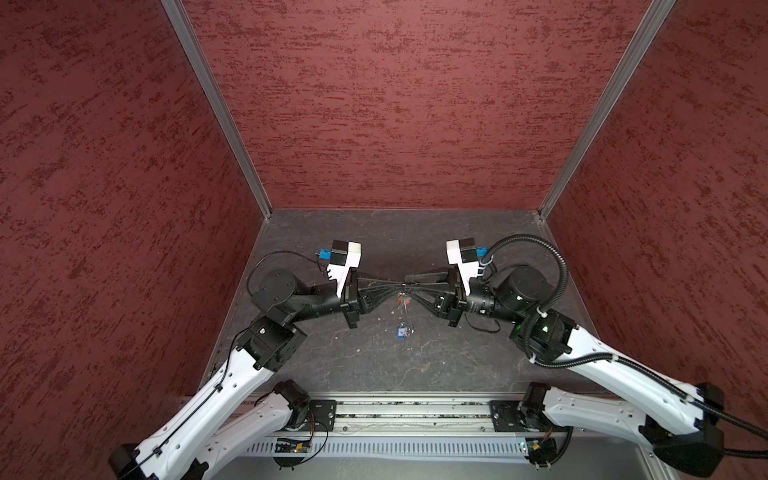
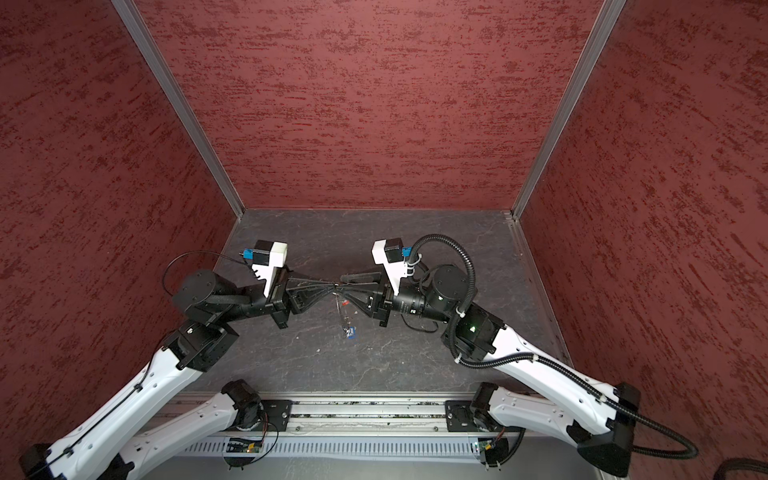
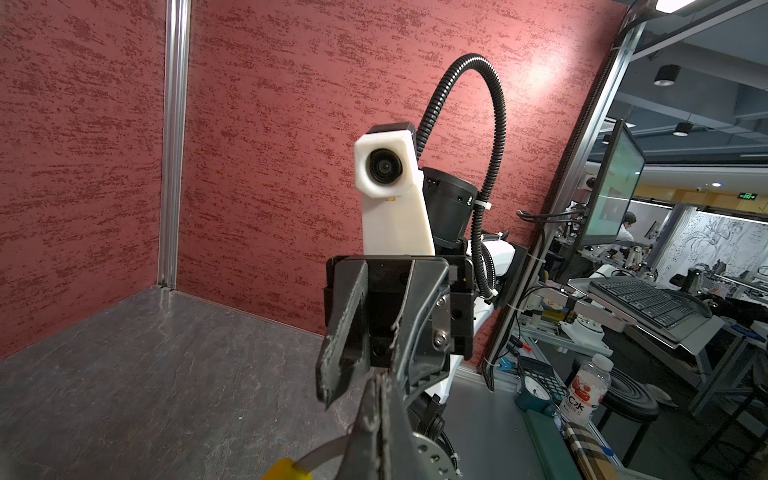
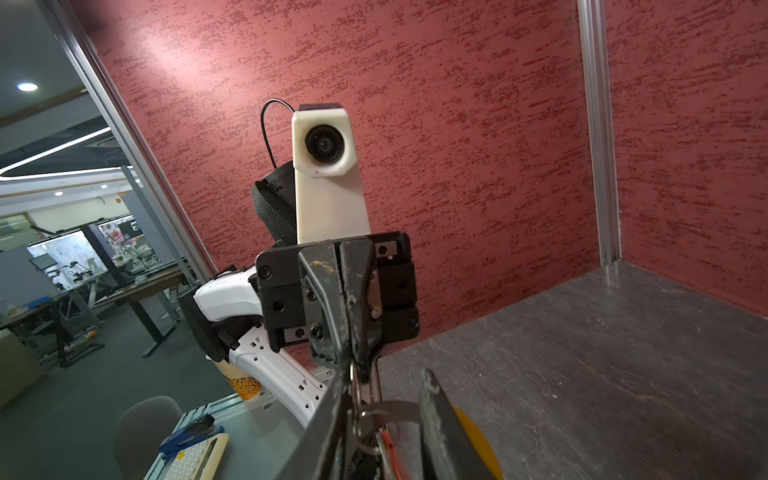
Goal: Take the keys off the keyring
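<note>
Both grippers meet tip to tip above the middle of the table. My left gripper (image 1: 400,286) (image 3: 380,419) is shut on the keyring, whose grey strap (image 4: 399,409) and yellow section (image 3: 286,469) stick out beside its fingers. My right gripper (image 1: 409,286) (image 4: 386,386) stands open, its two fingers straddling the left fingertips and a silver ring (image 4: 374,415). The key with the red-orange tag (image 1: 400,297) (image 4: 390,449) hangs just under the ring. Further down dangles the key with the blue tag (image 1: 401,332) (image 2: 351,332); whether it touches the table I cannot tell.
The dark slate table (image 1: 374,365) is walled in red on three sides (image 1: 395,104). An aluminium rail (image 1: 415,415) runs along the front edge between the arm bases. Outside the cell, the wrist views show a calculator (image 4: 187,457) and a bottle (image 3: 586,390).
</note>
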